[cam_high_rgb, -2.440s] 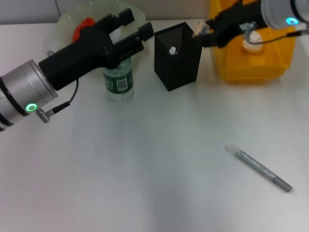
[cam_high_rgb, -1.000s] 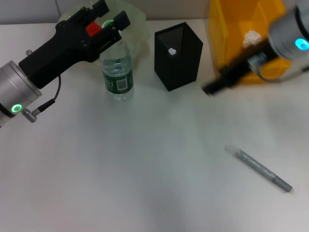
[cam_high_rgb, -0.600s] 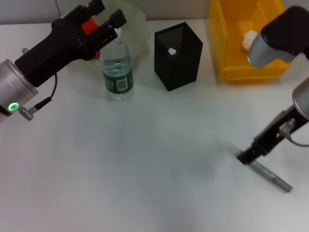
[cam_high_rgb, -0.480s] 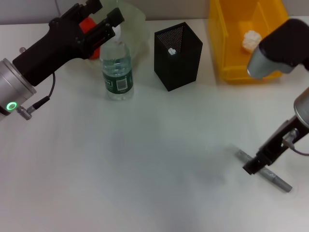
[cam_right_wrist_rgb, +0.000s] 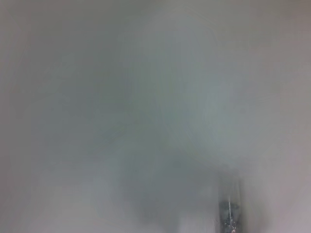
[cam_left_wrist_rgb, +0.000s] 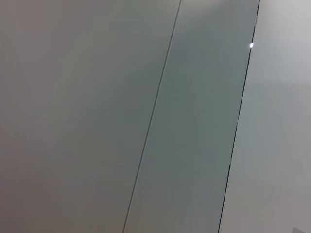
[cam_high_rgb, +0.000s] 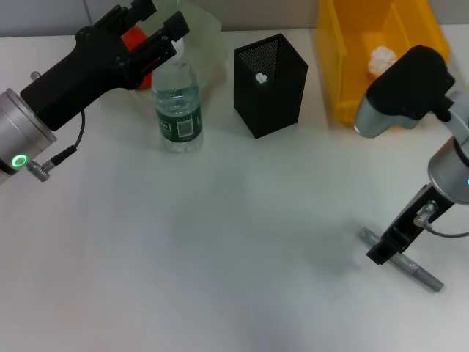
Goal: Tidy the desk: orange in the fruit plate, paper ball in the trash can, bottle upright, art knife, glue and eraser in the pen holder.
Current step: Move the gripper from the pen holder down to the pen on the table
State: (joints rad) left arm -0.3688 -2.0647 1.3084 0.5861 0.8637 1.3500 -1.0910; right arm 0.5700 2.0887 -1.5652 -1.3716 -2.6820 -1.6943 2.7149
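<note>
The bottle (cam_high_rgb: 178, 103) stands upright on the desk (cam_high_rgb: 220, 242). My left gripper (cam_high_rgb: 163, 17) hovers open just behind its cap, in front of the fruit plate (cam_high_rgb: 207, 20). The orange (cam_high_rgb: 132, 37) shows red past the fingers. My right gripper (cam_high_rgb: 381, 251) is down on the grey art knife (cam_high_rgb: 410, 268), which lies at the front right and shows blurred in the right wrist view (cam_right_wrist_rgb: 228, 213). The paper ball (cam_high_rgb: 381, 59) lies in the trash can (cam_high_rgb: 344, 88). The pen holder (cam_high_rgb: 270, 84) holds a white-tipped thing (cam_high_rgb: 261, 76). The eraser is hidden.
The trash can and pen holder stand close together at the back right. The bottle is just left of the pen holder. My right arm's grey elbow (cam_high_rgb: 399, 88) hangs over the trash can's front. The left wrist view shows only grey wall panels.
My right arm swung from the pen holder and trash can down to the art knife at the front right. My left gripper drew back from around the bottle toward the back left.
</note>
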